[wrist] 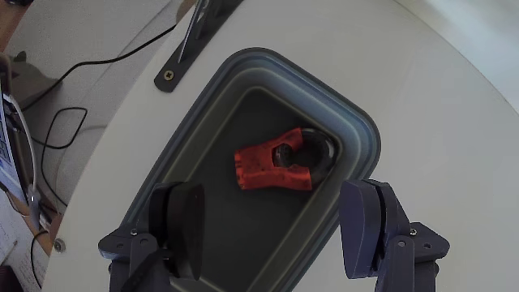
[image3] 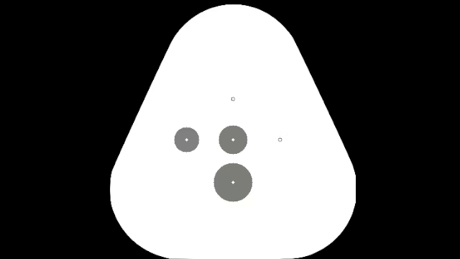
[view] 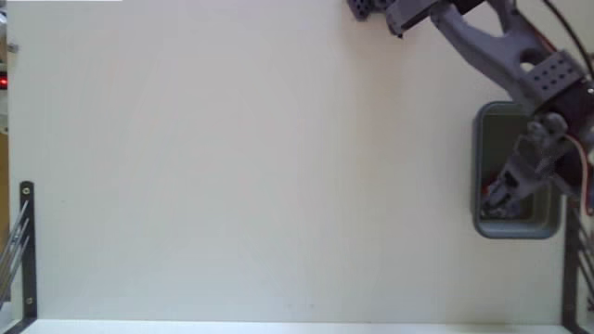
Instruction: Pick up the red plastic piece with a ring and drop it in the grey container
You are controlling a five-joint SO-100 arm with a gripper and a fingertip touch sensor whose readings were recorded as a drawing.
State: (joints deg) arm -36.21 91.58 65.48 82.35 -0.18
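The gripper point(wrist: 276, 231) stood spread wide and held nothing, poised directly above the grey container point(wrist: 362, 134), one finger over each long rim as the wrist view showed them. The red piece point(wrist: 272, 168) lay loose on the container's dark floor, near the far end wall, its ring part point(wrist: 318, 154) pointing toward that wall; nothing else was seen inside. The drop appeared complete. In my judgement the step in hand was withdrawal: the arm would do best to rise straight up, fingers kept apart, so neither fingertip caught the thick rim or dragged the container. In the fixed view the arm point(view: 506, 56) hid most of the container point(view: 481, 167), which sat at the table's point(view: 241, 167) right edge
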